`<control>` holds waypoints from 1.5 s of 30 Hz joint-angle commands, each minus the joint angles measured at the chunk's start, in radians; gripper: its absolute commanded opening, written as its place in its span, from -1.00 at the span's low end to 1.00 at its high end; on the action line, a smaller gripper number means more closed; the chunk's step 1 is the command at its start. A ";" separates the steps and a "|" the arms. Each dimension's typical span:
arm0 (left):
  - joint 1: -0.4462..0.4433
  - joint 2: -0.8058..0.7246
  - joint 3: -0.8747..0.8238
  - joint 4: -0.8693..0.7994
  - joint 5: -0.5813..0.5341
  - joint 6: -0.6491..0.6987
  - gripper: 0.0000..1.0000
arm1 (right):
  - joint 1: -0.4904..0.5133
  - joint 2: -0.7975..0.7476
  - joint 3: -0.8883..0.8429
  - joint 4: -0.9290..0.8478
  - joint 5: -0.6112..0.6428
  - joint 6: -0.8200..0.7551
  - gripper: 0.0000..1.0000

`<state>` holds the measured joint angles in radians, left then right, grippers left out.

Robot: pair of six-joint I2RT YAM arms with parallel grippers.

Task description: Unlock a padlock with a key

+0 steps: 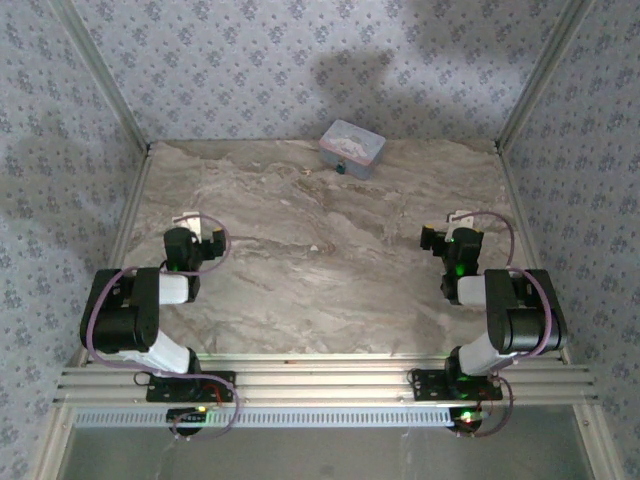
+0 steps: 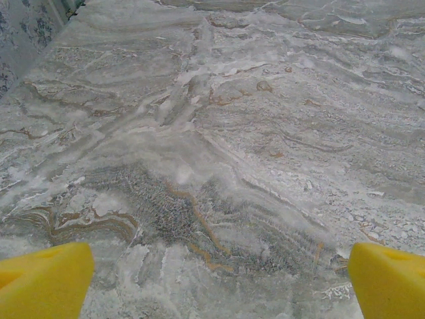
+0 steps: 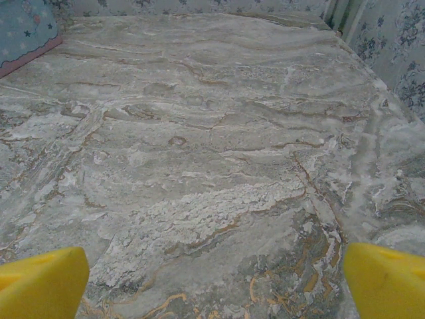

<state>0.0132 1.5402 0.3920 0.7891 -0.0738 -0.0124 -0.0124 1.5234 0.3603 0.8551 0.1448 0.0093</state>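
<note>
A tiny dark-blue padlock (image 1: 341, 167) lies at the far middle of the marble table (image 1: 320, 290), against the near side of a pale blue tin (image 1: 352, 148). The key is too small to pick out on the veined marble. My left gripper (image 1: 197, 222) hovers over the table's left side, far from the padlock. In the left wrist view its yellow fingertips (image 2: 43, 282) stand wide apart, so the left gripper (image 2: 222, 282) is open over bare marble. My right gripper (image 1: 447, 222) hangs over the right side, and this right gripper (image 3: 216, 282) is open too, with nothing in it.
The tin's corner (image 3: 23, 33) shows at the top left of the right wrist view. Patterned walls (image 1: 60, 150) with metal posts (image 1: 525, 95) close in the left, back and right sides. A rail (image 1: 320, 380) carries both arm bases along the near edge.
</note>
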 commanded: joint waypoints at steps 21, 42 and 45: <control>0.008 -0.006 0.024 0.019 0.037 -0.014 0.96 | 0.000 0.001 0.015 -0.002 0.007 -0.011 1.00; -0.089 0.014 0.524 -0.653 0.349 -0.442 0.68 | 0.198 0.020 0.753 -1.023 0.142 0.497 0.92; -0.173 0.111 0.621 -0.691 0.361 -0.489 0.62 | 0.244 0.221 0.970 -1.091 0.101 0.578 0.87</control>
<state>-0.0986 1.5887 0.9398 0.1970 0.2169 -0.3969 0.1978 1.6009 1.2129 -0.0364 0.2508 0.4358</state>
